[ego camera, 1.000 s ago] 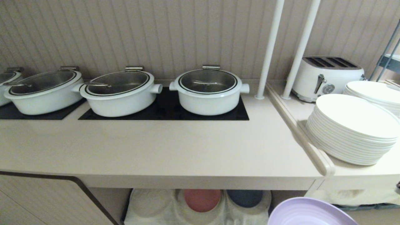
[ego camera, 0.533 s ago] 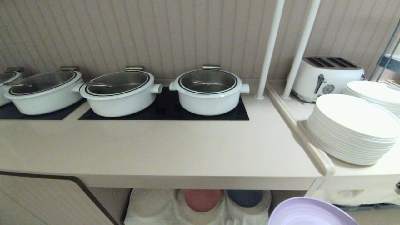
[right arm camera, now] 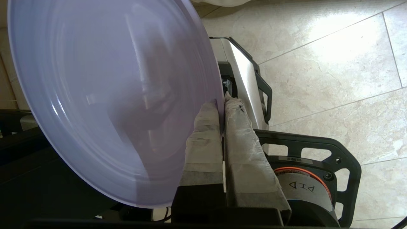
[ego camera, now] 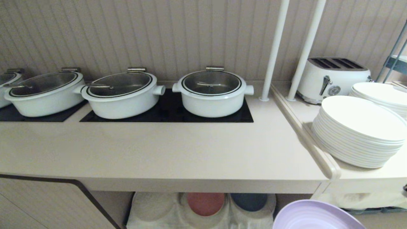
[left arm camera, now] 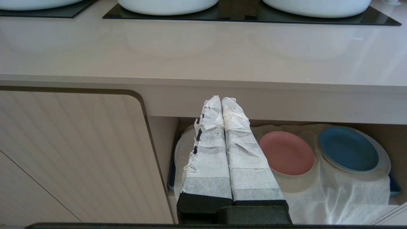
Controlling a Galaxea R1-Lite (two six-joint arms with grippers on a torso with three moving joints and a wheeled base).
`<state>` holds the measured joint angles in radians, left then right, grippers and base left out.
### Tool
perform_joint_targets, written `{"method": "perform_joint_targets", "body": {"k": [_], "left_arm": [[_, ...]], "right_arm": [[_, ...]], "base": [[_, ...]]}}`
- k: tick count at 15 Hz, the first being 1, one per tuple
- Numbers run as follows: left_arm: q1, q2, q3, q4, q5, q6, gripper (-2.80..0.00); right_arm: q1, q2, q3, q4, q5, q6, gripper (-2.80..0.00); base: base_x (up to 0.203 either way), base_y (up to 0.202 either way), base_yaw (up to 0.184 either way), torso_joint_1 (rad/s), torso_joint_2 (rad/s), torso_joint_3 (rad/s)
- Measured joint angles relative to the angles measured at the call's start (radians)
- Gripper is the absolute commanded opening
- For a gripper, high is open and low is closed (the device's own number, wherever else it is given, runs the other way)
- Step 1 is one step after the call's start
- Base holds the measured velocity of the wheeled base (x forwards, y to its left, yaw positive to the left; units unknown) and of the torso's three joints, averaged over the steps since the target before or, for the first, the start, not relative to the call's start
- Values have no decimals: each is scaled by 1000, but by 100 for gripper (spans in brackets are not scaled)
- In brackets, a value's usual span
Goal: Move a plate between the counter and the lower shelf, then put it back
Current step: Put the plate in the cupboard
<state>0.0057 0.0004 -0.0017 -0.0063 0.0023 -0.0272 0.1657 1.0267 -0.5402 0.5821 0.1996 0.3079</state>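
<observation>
Lilac plate (ego camera: pixel 316 216) cut by the head view's bottom edge (leftmost pot (ego camera: pixel 8 83) cropped too)

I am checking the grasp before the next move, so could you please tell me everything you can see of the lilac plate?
The plate is large, round and pale lilac, smooth, with faint concentric rings and a low raised rim. The right gripper is shut on its rim, one taped finger on each face, holding it in the air. In the head view it shows at the lower right, below the counter edge and right of the lower shelf. Nothing else touches it.
</observation>
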Motion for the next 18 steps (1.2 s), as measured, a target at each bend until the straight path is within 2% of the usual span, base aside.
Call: {"method": "perform_joint_targets", "body": {"k": [18], "left_arm": [[0, 0, 0, 0, 0, 1, -280]], "right_arm": [[-2, 8, 15, -6, 0, 1, -280]], "base": [[0, 0, 0, 0, 0, 0]]}}
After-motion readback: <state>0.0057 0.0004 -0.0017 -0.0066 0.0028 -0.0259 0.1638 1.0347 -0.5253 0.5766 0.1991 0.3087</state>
